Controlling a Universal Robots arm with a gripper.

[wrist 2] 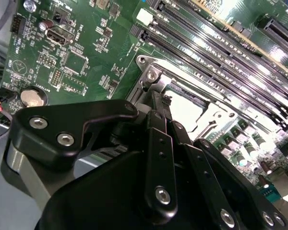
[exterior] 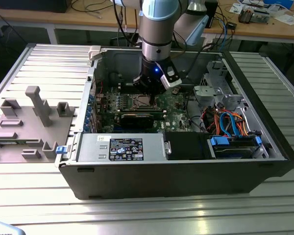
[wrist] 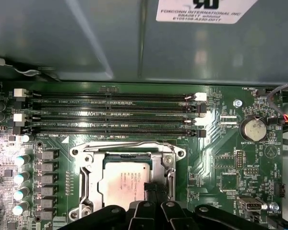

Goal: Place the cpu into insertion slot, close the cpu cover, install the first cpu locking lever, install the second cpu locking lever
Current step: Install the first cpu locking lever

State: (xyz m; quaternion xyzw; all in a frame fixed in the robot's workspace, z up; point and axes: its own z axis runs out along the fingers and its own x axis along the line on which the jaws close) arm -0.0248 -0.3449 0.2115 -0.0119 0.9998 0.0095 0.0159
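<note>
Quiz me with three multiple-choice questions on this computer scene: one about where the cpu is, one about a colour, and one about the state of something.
1. Where does the cpu lie?
A. On the grey table outside the case
B. On the power supply
C. In the insertion slot

2. What colour is the circuit board?
A. Blue
B. Green
C. Red

3. What state is the computer case in?
A. Open, its inside exposed
B. Covered by a side panel
C. Wrapped in foil

Answers:
1 C: the silver cpu sits within the metal-rimmed insertion slot.
2 B: the circuit board is green.
3 A: the computer case shows its board and cables.
</note>
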